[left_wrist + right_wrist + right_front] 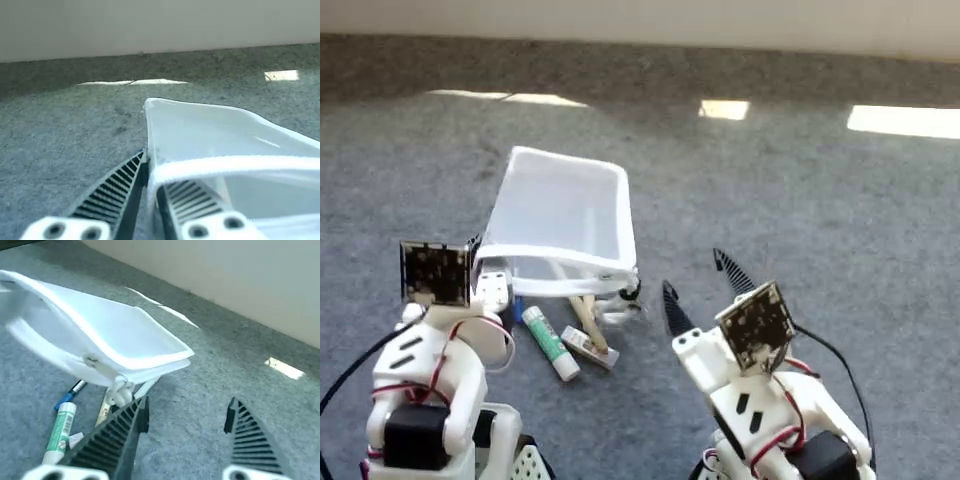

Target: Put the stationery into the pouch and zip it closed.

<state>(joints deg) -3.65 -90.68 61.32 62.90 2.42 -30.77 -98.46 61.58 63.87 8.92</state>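
The white mesh pouch [565, 220] is lifted off the grey carpet, its mouth facing the arms. My left gripper [495, 283] is shut on the pouch's left corner; in the left wrist view its jaws [150, 172] pinch the white rim of the pouch [215, 135]. Under the mouth lie a green-and-white glue stick [548, 343], a blue pen [517, 305], a wooden pencil [588, 318] and a small eraser [586, 346]. My right gripper [700, 285] stands open to the pouch's right, holding nothing. From its wrist I see the pouch [100, 340], zipper pull [118, 391], glue stick [59, 432] and blue pen [67, 397].
Grey carpet [800, 220] spreads all around, with bright patches of light [905, 120] at the far side. A pale wall [240, 280] runs along the back. Open carpet lies to the right of the right gripper.
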